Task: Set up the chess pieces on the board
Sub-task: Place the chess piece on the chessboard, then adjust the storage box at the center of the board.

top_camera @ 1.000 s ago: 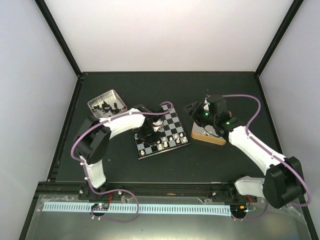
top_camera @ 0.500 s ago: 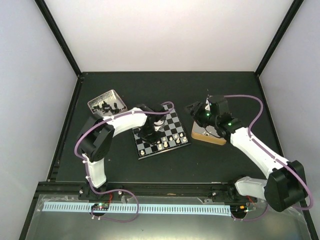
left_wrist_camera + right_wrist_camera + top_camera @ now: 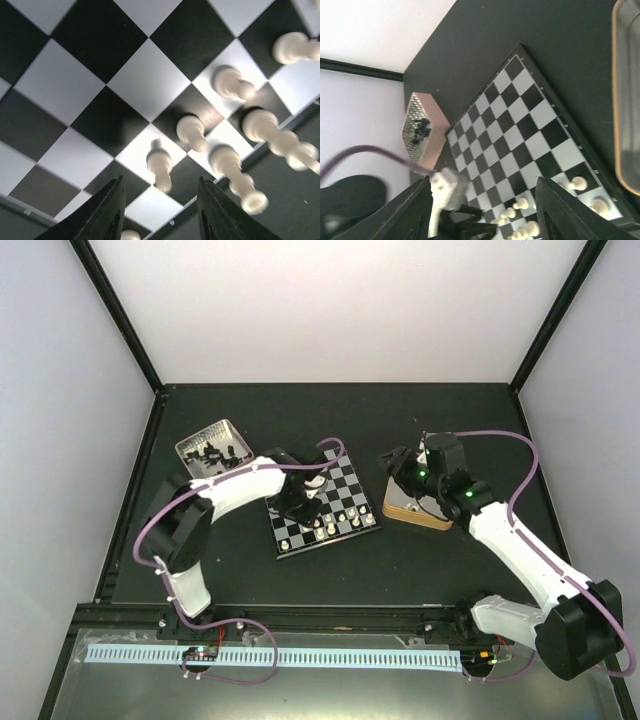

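Observation:
The board lies mid-table with several cream-white chess pieces along its near edge. My left gripper hovers low over that edge, open. In the left wrist view a white pawn stands on a pale square just ahead of the left gripper, touching neither finger. More white pieces stand to its right. My right gripper hangs open and empty between the board and the tan box. The right gripper looks down on the board.
A pinkish tray with black pieces sits at the back left, seen also as the tray in the right wrist view. The tan box's rim is at that view's right edge. The left wrist and its purple cable cross the board's far left side.
My left gripper has opened and let go of a white pawn, which now stands free on the board. The right arm has shifted slightly to the right, still open.

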Controlling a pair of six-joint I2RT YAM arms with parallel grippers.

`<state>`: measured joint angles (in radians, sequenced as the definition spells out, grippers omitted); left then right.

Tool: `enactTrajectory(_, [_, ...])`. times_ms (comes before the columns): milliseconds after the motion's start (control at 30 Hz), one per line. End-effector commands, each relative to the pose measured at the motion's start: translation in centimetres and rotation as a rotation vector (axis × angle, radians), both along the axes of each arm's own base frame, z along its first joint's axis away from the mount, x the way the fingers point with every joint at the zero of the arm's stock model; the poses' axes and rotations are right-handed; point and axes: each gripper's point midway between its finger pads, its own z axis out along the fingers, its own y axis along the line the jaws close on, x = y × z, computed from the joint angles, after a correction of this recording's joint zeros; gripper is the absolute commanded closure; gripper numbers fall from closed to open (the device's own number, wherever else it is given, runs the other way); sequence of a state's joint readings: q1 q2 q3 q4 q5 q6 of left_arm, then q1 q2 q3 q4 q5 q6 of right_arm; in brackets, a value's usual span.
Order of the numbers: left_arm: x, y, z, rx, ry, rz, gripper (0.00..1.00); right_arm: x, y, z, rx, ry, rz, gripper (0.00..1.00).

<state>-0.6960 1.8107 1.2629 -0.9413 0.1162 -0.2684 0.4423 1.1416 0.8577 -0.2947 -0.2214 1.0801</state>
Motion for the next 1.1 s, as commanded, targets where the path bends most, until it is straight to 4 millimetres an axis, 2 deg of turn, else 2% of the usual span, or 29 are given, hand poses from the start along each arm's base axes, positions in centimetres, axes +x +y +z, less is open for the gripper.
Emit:
enactTrajectory(0, [0.7, -0.7, 4.5, -0.117, -0.139, 0.024, 0.57, -0.5, -2.4, 0.3, -0.162, -0.040, -0.019, 0.43])
enactTrajectory(167, [1.8, 0.1, 9.2, -0.214, -0.340, 0.069, 0.49, -1.3, -6.1, -1.2, -0.395, -0.020, -0.068, 0.42])
enactTrajectory(267, [2.7, 1.3, 12.2, -0.254, -0.484, 0.109, 0.46, -1.7, -8.4, -2.1, -0.502, -0.015, -0.115, 0.40])
enactTrajectory(433, [3.8, 3.5, 18.5, -0.336, -0.716, 0.194, 0.41, -1.9, -10.6, -3.8, -0.584, 0.027, -0.154, 0.40])
enactTrajectory(533, [4.2, 4.0, 22.0, -0.422, -0.852, 0.219, 0.38, -1.6, -11.8, -5.8, -0.630, 0.101, -0.159, 0.41])
enactTrajectory(600, [4.4, 4.1, 24.1, -0.489, -0.958, 0.216, 0.34, -1.4, -12.9, -7.1, -0.656, 0.166, -0.174, 0.43])
enactTrajectory(700, [4.5, 4.5, 27.2, -0.562, -1.112, 0.215, 0.22, -0.9, -14.5, -8.9, -0.704, 0.237, -0.201, 0.50])
enactTrajectory(767, [4.9, 4.9, 28.7, -0.586, -1.189, 0.238, 0.16, -0.4, -15.3, -9.9, -0.740, 0.282, -0.209, 0.55])
enactTrajectory(867, [5.6, 4.7, 30.3, -0.623, -1.252, 0.249, 0.14, 0.2, -16.1, -11.2, -0.793, 0.353, -0.230, 0.59])
enactTrajectory(1067, [7.8, 3.2, 31.5, -0.613, -1.267, 0.222, 0.11, 1.9, -16.3, -13.1, -0.849, 0.434, -0.233, 0.62])
